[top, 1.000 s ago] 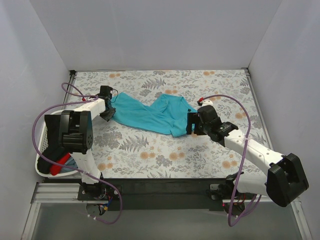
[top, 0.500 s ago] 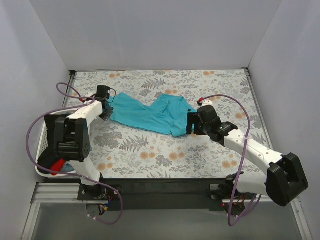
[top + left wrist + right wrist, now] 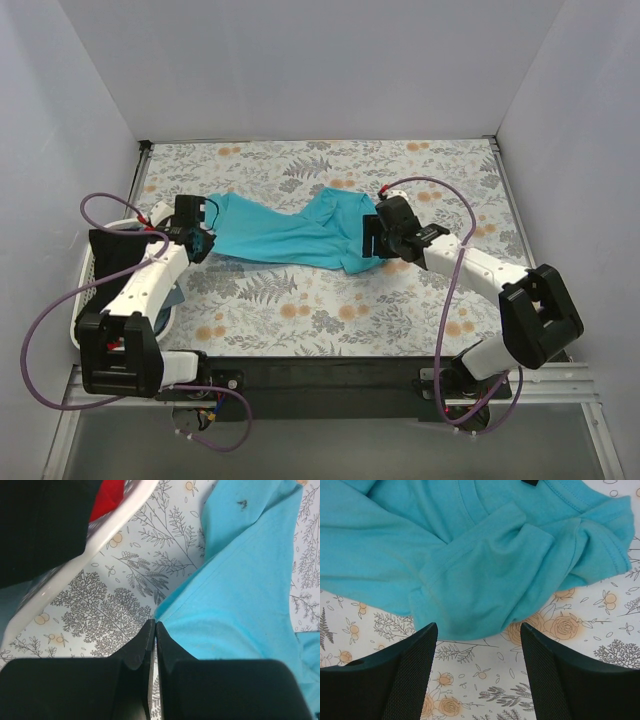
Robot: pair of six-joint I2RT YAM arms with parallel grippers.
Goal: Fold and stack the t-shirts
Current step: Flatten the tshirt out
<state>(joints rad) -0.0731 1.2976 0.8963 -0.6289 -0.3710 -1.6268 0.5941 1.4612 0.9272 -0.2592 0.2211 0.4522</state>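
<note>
**Floral bench (image 3: 330, 312): turquoise t-shirt (image 3: 285, 232) held at one end**

On the flower-printed bench, walled in pale grey, the turquoise t-shirt is lying stretched left to right near the middle, its right end bunching in folds. The left end effector (image 3: 153, 626) is clamping tight on the shirt's left hem corner, fingertips pressing together. The right end effector (image 3: 477, 629) is hovering at the bunched end with jaws spread wide, gripping nothing. A white basket (image 3: 75, 562) is sitting near the left end effector, with red cloth (image 3: 111, 494) showing inside.
</note>
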